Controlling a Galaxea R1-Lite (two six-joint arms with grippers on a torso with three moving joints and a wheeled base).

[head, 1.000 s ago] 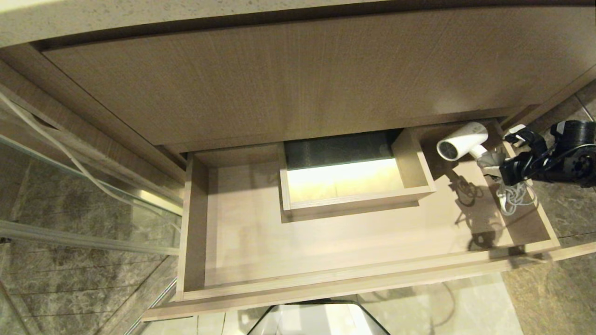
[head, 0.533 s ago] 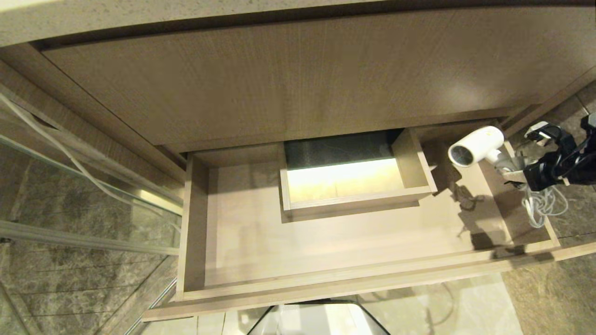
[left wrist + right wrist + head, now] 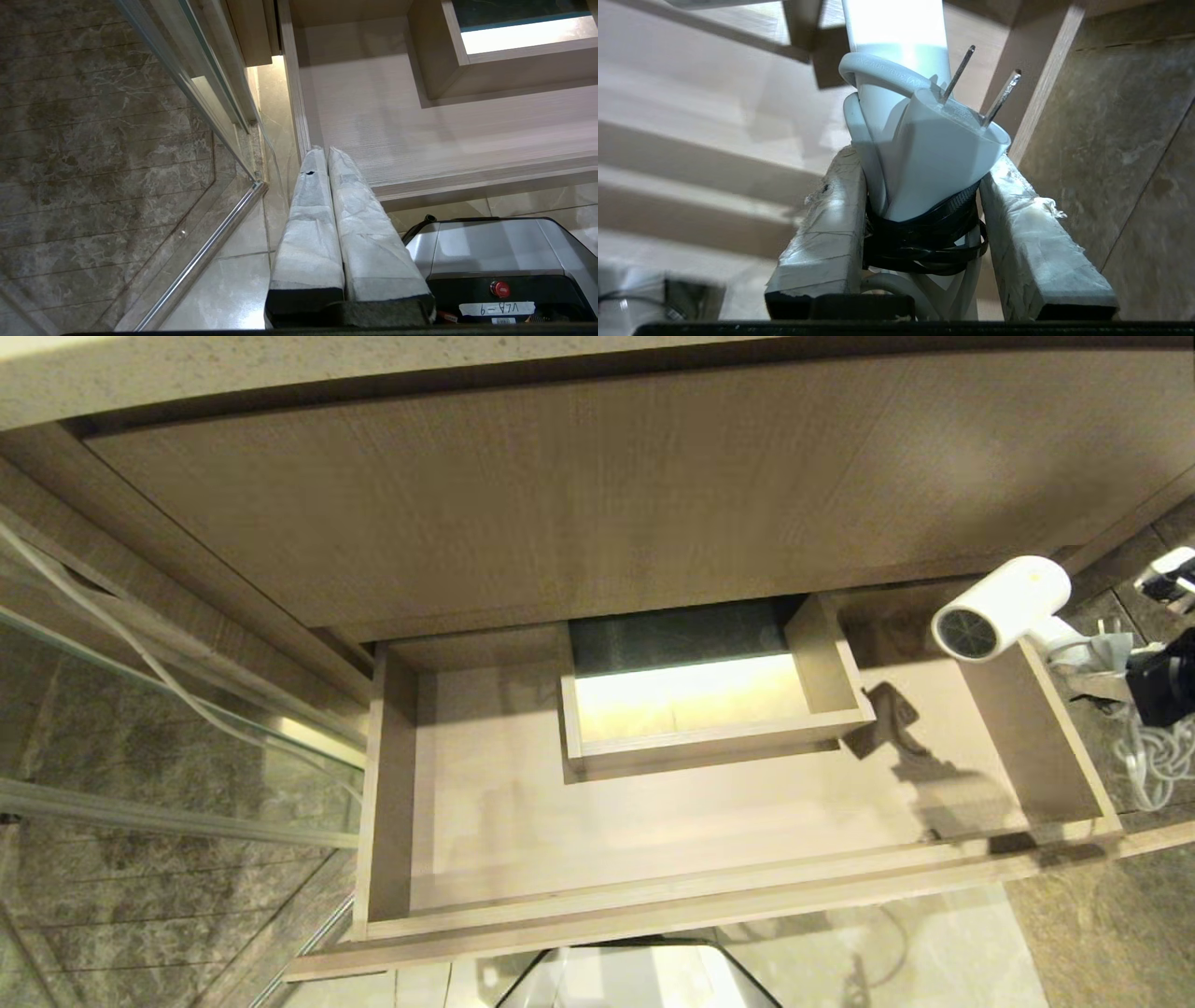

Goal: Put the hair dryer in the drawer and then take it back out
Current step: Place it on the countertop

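The small white hair dryer hangs in the air above the right wall of the open drawer, its grey rear grille facing me. My right gripper is shut on its folded handle at the far right of the head view. In the right wrist view the taped fingers clamp the handle together with the plug and the black strap. The white cord dangles outside the drawer. My left gripper is shut on nothing, parked by the drawer's front left corner.
A boxed cutout stands at the back middle of the drawer. A taller wood-grain panel rises behind it. A glass door with a metal rail is to the left. My own base sits below the drawer front.
My right gripper has lifted the hair dryer up and to the right, from inside the drawer's right end to above its right wall. The cord now hangs outside the drawer.
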